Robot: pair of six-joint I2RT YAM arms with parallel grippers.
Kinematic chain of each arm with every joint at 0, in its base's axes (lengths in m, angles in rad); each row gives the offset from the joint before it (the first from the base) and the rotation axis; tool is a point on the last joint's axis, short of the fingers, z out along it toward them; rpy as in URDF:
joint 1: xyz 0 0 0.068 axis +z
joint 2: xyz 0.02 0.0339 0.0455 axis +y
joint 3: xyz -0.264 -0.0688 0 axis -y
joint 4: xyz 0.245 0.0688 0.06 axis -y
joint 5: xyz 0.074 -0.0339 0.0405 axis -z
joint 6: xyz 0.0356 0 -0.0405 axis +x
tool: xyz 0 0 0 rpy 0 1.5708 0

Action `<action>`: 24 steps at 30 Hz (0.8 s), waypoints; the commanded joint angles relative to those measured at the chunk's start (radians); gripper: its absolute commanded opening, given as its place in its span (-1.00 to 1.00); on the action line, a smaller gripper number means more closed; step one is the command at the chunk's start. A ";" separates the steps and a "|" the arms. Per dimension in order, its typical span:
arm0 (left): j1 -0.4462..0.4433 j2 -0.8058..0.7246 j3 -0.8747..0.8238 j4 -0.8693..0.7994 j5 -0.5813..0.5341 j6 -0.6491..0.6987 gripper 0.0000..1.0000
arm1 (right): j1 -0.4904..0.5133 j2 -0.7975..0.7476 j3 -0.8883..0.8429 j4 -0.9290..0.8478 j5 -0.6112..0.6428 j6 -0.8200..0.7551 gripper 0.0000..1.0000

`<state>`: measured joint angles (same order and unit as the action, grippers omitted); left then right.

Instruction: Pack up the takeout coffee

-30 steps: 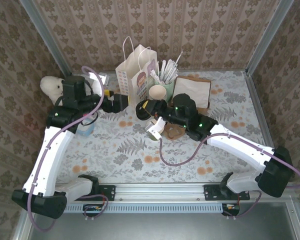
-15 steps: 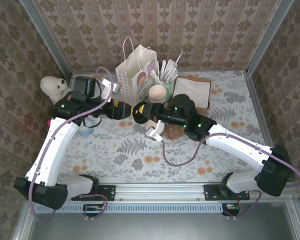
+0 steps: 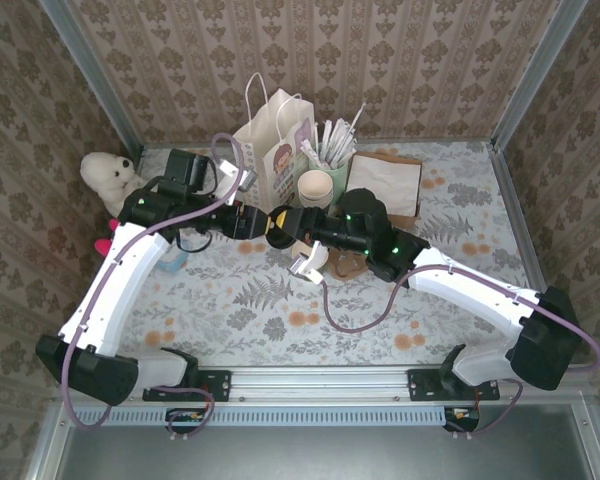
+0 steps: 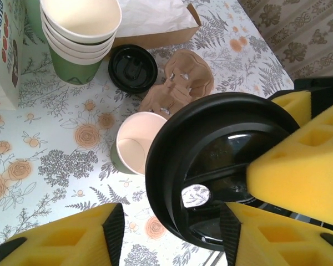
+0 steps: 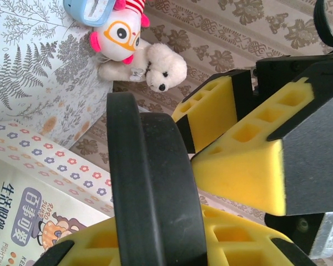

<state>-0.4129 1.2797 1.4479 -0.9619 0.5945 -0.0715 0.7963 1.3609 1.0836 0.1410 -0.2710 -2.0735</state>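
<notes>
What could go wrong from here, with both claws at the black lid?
The black lid is gripped by the right claw, with the left claw not yet shut around it: an early release could drop it. The open green cup stands nearby; a falling lid might tip it.

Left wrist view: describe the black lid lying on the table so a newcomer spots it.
Start at the stack of cups at the top left. The black lid lies flat on the tablecloth just right of it, beside a moulded brown cup carrier. Unlike the foreground lid, nothing grips it.
</notes>
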 commanded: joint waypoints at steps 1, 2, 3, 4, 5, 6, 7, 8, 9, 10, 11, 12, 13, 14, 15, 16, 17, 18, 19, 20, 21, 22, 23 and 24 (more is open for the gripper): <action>-0.006 0.012 0.024 -0.019 0.015 0.022 -0.02 | 0.010 0.018 0.009 0.042 -0.042 -0.184 -1.00; -0.005 0.012 0.019 -0.015 0.016 0.023 -0.04 | 0.012 0.020 0.011 0.046 -0.043 -0.184 -1.00; -0.005 0.014 0.017 -0.016 0.018 0.024 -0.09 | 0.013 0.022 0.013 0.048 -0.042 -0.185 -1.00; -0.005 0.014 0.016 -0.015 0.020 0.026 -0.12 | 0.014 0.023 0.012 0.049 -0.043 -0.185 -1.00; -0.005 0.016 0.013 -0.015 0.023 0.029 -0.14 | 0.015 0.023 0.013 0.051 -0.045 -0.185 -1.00; -0.005 0.018 0.013 -0.015 0.029 0.029 -0.17 | 0.016 0.023 0.013 0.051 -0.045 -0.185 -1.00; -0.005 0.020 0.011 -0.014 0.038 0.032 -0.18 | 0.016 0.023 0.013 0.051 -0.047 -0.186 -1.00; -0.005 0.021 0.011 -0.016 0.042 0.035 -0.20 | 0.016 0.023 0.013 0.053 -0.047 -0.185 -1.00; -0.004 0.022 0.009 -0.017 0.057 0.039 -0.22 | 0.016 0.023 0.014 0.052 -0.045 -0.187 -1.00; -0.004 0.024 0.009 -0.018 0.075 0.046 -0.22 | 0.016 0.023 0.013 0.054 -0.045 -0.185 -1.00; -0.006 0.026 0.009 -0.019 0.079 0.048 -0.22 | 0.016 0.023 0.015 0.056 -0.044 -0.185 -1.00; -0.006 0.027 0.010 -0.023 0.079 0.052 -0.22 | 0.016 0.023 0.016 0.056 -0.044 -0.185 -1.00; -0.005 0.029 0.011 -0.027 0.077 0.057 -0.22 | 0.016 0.023 0.016 0.058 -0.045 -0.186 -1.00; -0.006 0.031 0.013 -0.032 0.073 0.059 -0.22 | 0.016 0.023 0.018 0.060 -0.046 -0.187 -1.00; -0.006 0.034 0.015 -0.038 0.069 0.062 -0.22 | 0.017 0.023 0.019 0.062 -0.047 -0.186 -1.00; -0.005 0.036 0.016 -0.041 0.068 0.068 -0.22 | 0.017 0.023 0.019 0.064 -0.048 -0.186 -1.00; -0.006 0.039 0.014 -0.046 0.066 0.074 -0.22 | 0.016 0.023 0.021 0.067 -0.050 -0.186 -1.00; -0.006 0.042 0.012 -0.051 0.068 0.080 -0.23 | 0.016 0.023 0.021 0.070 -0.052 -0.186 -1.00; -0.006 0.047 0.012 -0.056 0.068 0.085 -0.24 | 0.018 0.023 0.021 0.069 -0.054 -0.188 -1.00; -0.006 0.051 0.014 -0.060 0.064 0.085 -0.25 | 0.018 0.023 0.022 0.068 -0.056 -0.190 -1.00; -0.005 0.057 0.018 -0.064 0.065 0.084 -0.32 | 0.018 0.023 0.024 0.064 -0.059 -0.191 -1.00; -0.004 0.063 0.021 -0.066 0.072 0.084 -0.38 | 0.017 0.023 0.025 0.062 -0.062 -0.191 -1.00; -0.006 0.066 0.023 -0.063 0.078 0.082 -0.41 | 0.018 0.023 0.026 0.062 -0.063 -0.191 -1.00; -0.006 0.069 0.023 -0.062 0.085 0.085 -0.45 | 0.018 0.049 0.027 0.062 -0.065 -0.192 -1.00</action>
<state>-0.4129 1.3312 1.4479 -0.9913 0.6518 -0.0166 0.8059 1.3796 1.0836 0.1761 -0.2810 -2.0735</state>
